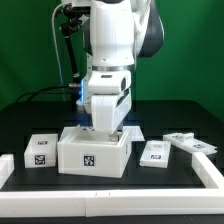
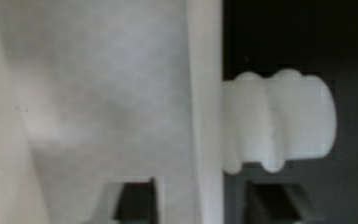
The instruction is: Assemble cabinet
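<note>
Closest in, the wrist view shows us a thin wall (image 2: 202,100) of white board standing on edge, running right between the two fingers (image 2: 137,204) of the pincer (image 1: 104,127). One finger is on each side of the wall. We cannot tell if the fingers are squeezing the wall or only sitting beside it, because this part is blurry. Just past one finger, a round peg (image 2: 282,120) with ribs sticks out next to the wall. In the exterior view, the pincer is down low at the open top of the cabinet box (image 1: 92,152), which sits right under it on the black table (image 1: 30,118). The tips are hidden there by the white arm (image 1: 112,50) and the box. Near the pincer, toward the exterior view's left, sits a small block (image 1: 40,150) with a tag. Toward the exterior view's right, a flat piece (image 1: 155,152) lies near the box. A long piece (image 1: 190,143) lies farther from the pincer. A white border (image 1: 214,172) runs along the table edge, well apart from the pincer.
</note>
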`<state>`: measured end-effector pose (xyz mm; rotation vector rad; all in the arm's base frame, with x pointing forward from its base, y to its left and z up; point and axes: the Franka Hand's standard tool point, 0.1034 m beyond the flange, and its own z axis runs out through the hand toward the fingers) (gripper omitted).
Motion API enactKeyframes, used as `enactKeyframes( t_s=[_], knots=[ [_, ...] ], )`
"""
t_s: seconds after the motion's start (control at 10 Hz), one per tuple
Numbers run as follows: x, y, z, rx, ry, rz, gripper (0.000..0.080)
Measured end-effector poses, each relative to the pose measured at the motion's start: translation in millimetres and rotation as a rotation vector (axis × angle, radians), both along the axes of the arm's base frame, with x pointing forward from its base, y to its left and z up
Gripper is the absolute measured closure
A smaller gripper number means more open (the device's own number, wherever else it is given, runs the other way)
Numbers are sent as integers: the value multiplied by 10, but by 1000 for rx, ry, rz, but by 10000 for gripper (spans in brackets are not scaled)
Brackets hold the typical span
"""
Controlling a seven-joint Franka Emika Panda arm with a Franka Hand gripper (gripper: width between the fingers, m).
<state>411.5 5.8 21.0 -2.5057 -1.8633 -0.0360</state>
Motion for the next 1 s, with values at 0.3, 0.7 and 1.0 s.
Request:
enactKeyframes(
  t_s=[0.3, 0.7, 1.0],
  knots=[
    [0, -1, 0, 0, 0, 0, 766],
    [0, -2, 0, 0, 0, 0, 766],
    [45, -26, 7, -4, 9, 64, 765]
  ],
)
